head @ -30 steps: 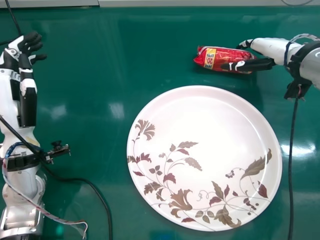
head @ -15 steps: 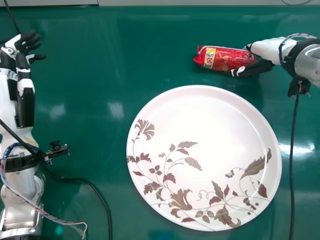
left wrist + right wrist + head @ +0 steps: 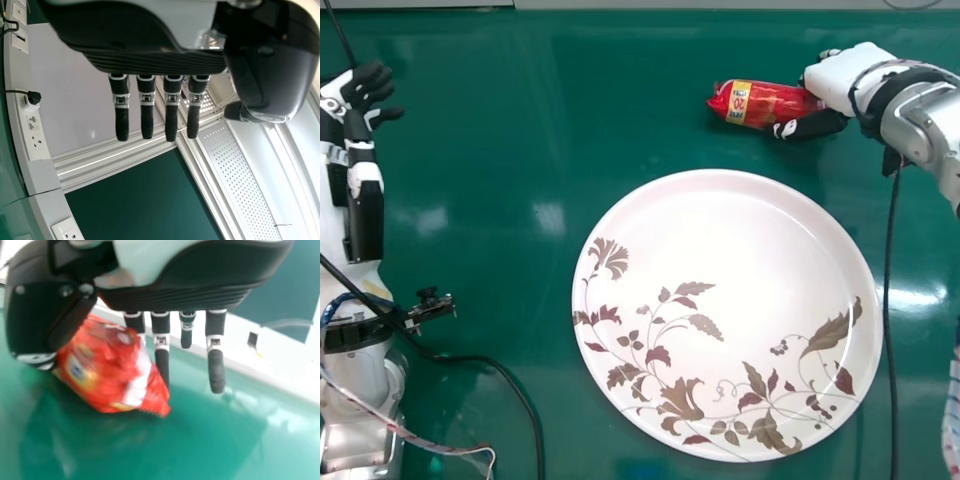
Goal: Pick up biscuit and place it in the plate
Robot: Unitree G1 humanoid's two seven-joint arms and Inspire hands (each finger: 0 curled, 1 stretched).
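From my end, the floral plate [image 3: 720, 240] sits nearest on the counter [image 3: 500, 260]. Just beyond it I have the red biscuit packet [image 3: 767, 105] between the thumb and straight fingers of my right robot hand [image 3: 845, 75]; my left robot hand [image 3: 362, 92], fingers extended, is beyond the plate's left side.

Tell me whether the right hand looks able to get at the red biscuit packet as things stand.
Very likely yes. The right hand is already at one end of the red biscuit packet, its thumb along the near side, and nothing seems to block the way.
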